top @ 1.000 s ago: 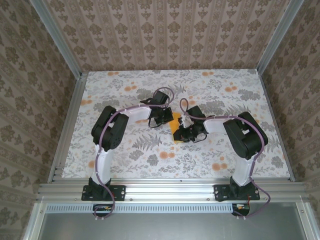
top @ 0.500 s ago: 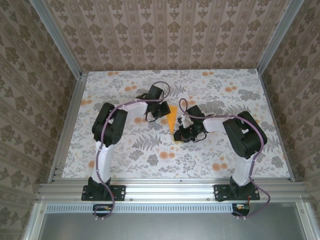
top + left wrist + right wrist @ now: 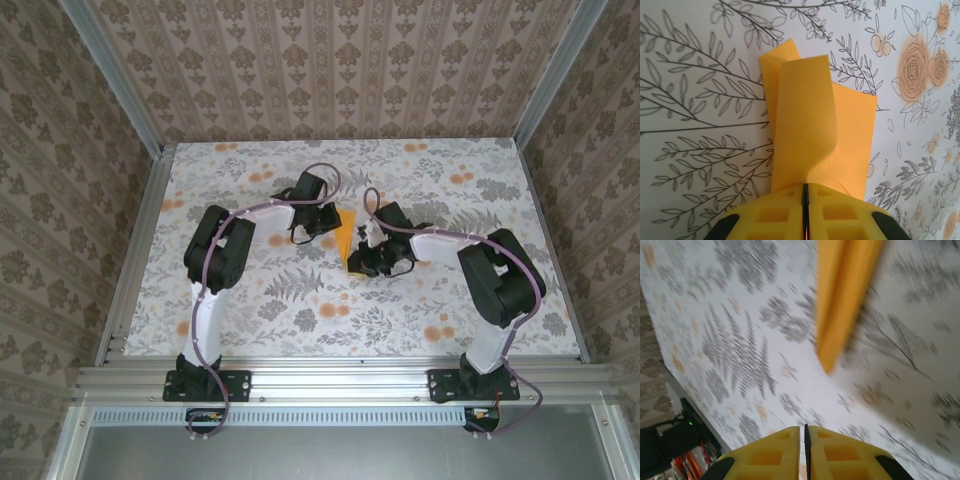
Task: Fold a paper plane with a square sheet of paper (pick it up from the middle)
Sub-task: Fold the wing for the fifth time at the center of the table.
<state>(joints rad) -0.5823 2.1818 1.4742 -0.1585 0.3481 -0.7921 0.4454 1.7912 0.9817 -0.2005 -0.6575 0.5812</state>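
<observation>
Floral tabletop (image 3: 250,300); left gripper (image 3: 805,187) pinched together on the folded orange paper sheet (image 3: 815,125), its flap curling up toward 12 o'clock. Right gripper (image 3: 805,429) fingers together, apart from the sheet, blurred at 12 o'clock; overhead, the sheet sits mid-table between both

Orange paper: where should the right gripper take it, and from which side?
Probably the paper at its near narrow end, approached from the robot's right. The left gripper is shut on the curled flap on the opposite side. That end points toward the shut right gripper, which must open first.
</observation>
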